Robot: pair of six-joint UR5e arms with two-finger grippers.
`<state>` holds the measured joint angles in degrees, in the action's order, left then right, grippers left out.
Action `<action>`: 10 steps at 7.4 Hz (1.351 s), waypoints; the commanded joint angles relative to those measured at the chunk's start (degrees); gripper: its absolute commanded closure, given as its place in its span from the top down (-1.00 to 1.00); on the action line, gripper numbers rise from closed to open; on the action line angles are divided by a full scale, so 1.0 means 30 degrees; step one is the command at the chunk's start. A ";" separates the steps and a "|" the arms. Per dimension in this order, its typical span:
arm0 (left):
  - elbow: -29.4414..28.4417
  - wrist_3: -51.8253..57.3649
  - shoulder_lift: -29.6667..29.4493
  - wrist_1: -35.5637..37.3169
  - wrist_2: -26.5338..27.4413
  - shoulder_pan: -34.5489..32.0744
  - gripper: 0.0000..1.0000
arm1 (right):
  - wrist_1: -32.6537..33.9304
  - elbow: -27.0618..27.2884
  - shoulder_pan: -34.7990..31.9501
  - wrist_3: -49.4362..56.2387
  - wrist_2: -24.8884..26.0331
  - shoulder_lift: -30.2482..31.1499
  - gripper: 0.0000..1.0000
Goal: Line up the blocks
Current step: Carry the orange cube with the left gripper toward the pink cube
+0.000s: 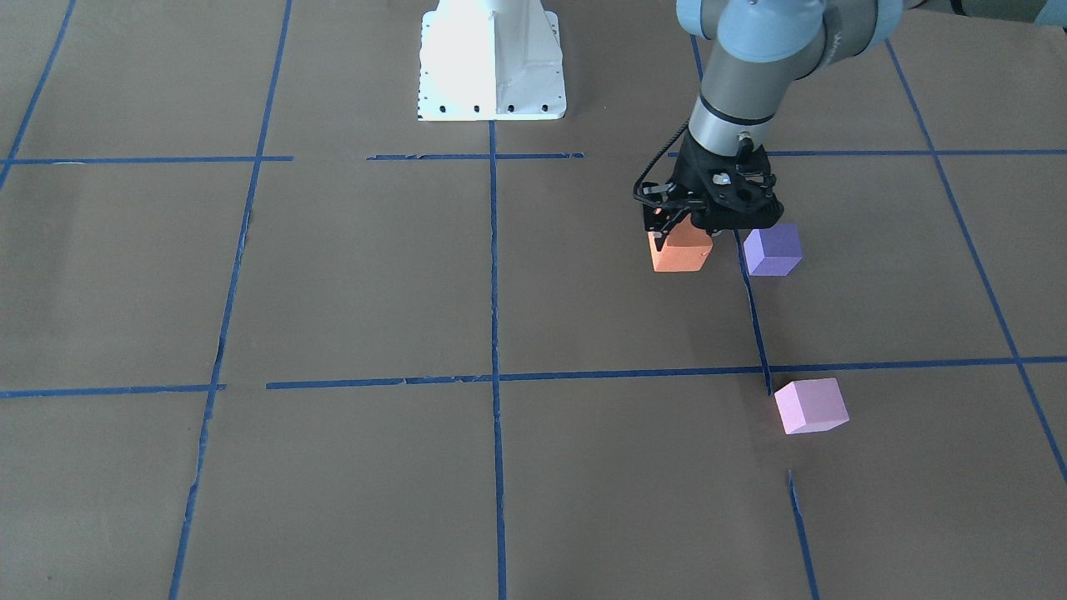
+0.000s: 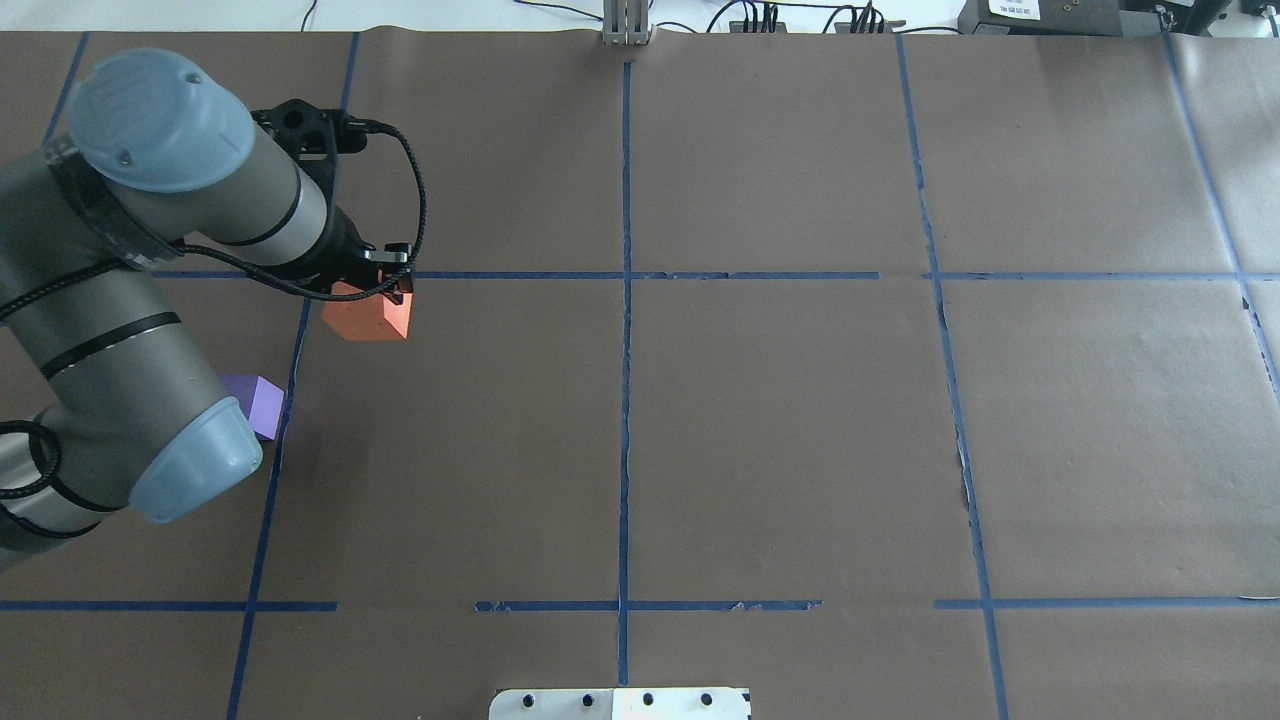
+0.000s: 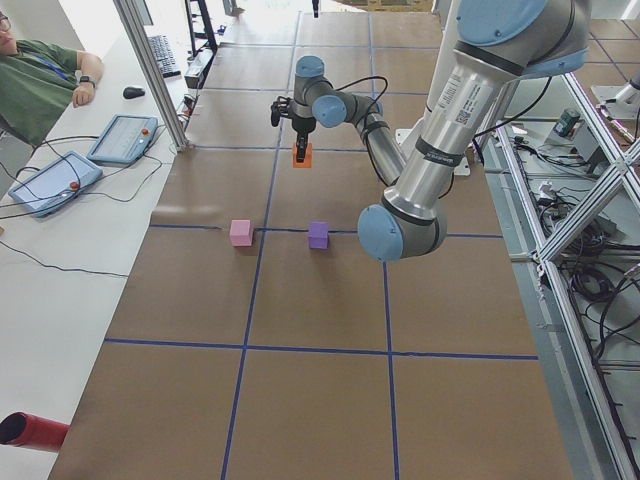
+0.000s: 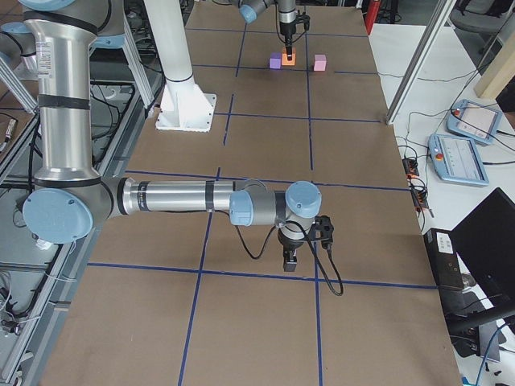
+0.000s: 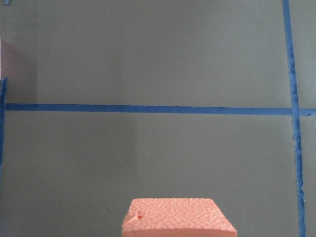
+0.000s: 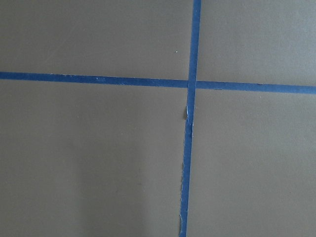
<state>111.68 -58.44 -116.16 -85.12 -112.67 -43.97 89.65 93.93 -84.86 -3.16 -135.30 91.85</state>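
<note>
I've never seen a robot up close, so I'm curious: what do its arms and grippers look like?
The left arm and right arm are silver-grey tubes with rounded pale-blue joint caps and black rings. The left gripper and right gripper are black, two-fingered, each fed by a looping black cable.

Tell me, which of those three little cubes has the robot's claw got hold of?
The orange block: it sits between the left gripper's fingers. The purple block and the pink block sit apart with nothing touching them.
</note>
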 commanded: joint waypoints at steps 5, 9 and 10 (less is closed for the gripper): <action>-0.4408 0.1814 0.0899 -0.3943 -0.0559 -0.1339 -1.00 | 0.0000 0.0008 -0.0014 0.0000 -0.0017 0.0000 1.00; -0.6867 0.3396 0.0752 -0.3999 -0.1779 -0.2419 -1.00 | 0.0000 0.0008 -0.0014 0.0000 -0.0016 -0.0029 1.00; -0.7280 0.4644 0.0810 -0.4029 -0.2399 -0.2684 -1.00 | 0.0000 0.0008 0.0015 0.0000 -0.0017 0.0000 1.00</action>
<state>91.65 -47.54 -113.85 -97.05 -117.43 -50.93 89.65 93.96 -84.88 -3.16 -135.32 91.81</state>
